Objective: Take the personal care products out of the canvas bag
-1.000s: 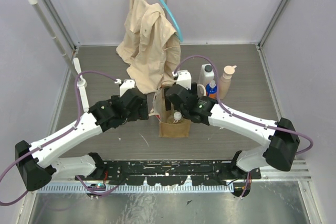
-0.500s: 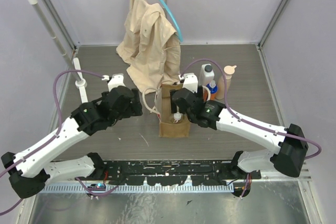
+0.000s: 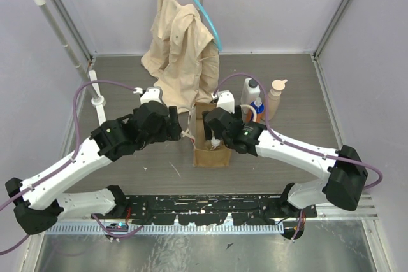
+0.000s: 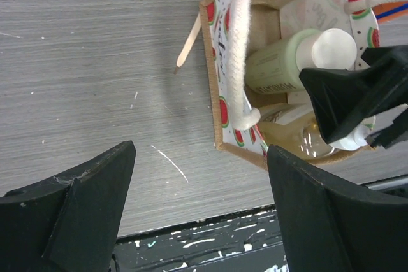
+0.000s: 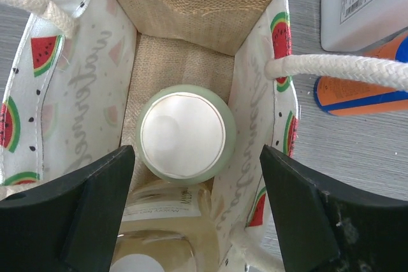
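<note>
The canvas bag (image 3: 210, 156) stands upright mid-table, its watermelon-print lining (image 5: 83, 113) showing. Inside it stand a pale olive bottle with a cream cap (image 5: 183, 134) and, nearer the camera, a small clear bottle (image 5: 159, 234); both also show in the left wrist view, olive bottle (image 4: 280, 68) and clear bottle (image 4: 296, 138). My right gripper (image 5: 194, 214) hangs open over the bag's mouth, jaws straddling both bottles, gripping nothing. My left gripper (image 4: 201, 214) is open over bare table just left of the bag. White jug (image 3: 250, 90), orange bottle (image 3: 257, 109) and peach pump bottle (image 3: 275, 97) stand outside.
A beige shirt (image 3: 182, 49) on a blue hanger (image 3: 205, 12) hangs from a rail behind the bag, its hem reaching the table. A white rack post (image 3: 95, 90) stands at the left. Cream rope handles (image 5: 344, 68) arch over the bag's rim.
The left gripper drew back to the left, then came in close beside the bag again. The right gripper settled slightly lower over the bag's mouth.
</note>
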Tool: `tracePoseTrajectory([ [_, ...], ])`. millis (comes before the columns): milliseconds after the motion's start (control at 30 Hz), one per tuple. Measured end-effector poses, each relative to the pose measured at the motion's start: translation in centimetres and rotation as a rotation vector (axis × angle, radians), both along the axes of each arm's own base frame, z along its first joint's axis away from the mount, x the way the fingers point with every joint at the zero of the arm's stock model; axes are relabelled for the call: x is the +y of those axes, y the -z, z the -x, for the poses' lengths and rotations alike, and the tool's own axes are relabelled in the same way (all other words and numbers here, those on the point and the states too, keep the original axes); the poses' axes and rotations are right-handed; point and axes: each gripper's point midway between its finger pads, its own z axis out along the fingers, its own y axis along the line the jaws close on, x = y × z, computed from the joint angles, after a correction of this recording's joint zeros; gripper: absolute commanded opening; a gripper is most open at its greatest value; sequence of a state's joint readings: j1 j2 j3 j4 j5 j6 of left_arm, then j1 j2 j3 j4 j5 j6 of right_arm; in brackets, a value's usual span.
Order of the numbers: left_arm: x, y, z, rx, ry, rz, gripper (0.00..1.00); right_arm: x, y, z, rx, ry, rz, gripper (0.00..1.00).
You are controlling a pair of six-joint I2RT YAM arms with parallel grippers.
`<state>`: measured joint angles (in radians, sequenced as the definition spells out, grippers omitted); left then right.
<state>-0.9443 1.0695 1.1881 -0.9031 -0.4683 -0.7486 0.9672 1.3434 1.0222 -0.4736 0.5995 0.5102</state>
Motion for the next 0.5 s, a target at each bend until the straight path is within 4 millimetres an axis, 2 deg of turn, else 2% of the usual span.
tracePoseTrajectory([
  [267, -1.9, 0.1, 0.3, 0.017, 0.063, 0.030, 0.89, 1.0, 0.3, -0.8, 0.000, -0.018, 0.027, 0.86],
  [333, -2.3, 0.4, 0.4, 0.027, 0.075, 0.028, 0.89, 1.5, 0.2, -1.3, -0.005, -0.014, 0.035, 0.83],
  [433, -2.7, 0.2, 0.4, 0.019, 0.082, 0.043, 0.89, 2.2, 0.1, -2.1, -0.013, -0.006, 0.044, 0.67],
  [500, -2.7, -0.2, 0.3, 0.008, 0.083, 0.057, 0.89, 2.6, 0.0, -2.5, -0.021, -0.002, 0.043, 0.63],
])
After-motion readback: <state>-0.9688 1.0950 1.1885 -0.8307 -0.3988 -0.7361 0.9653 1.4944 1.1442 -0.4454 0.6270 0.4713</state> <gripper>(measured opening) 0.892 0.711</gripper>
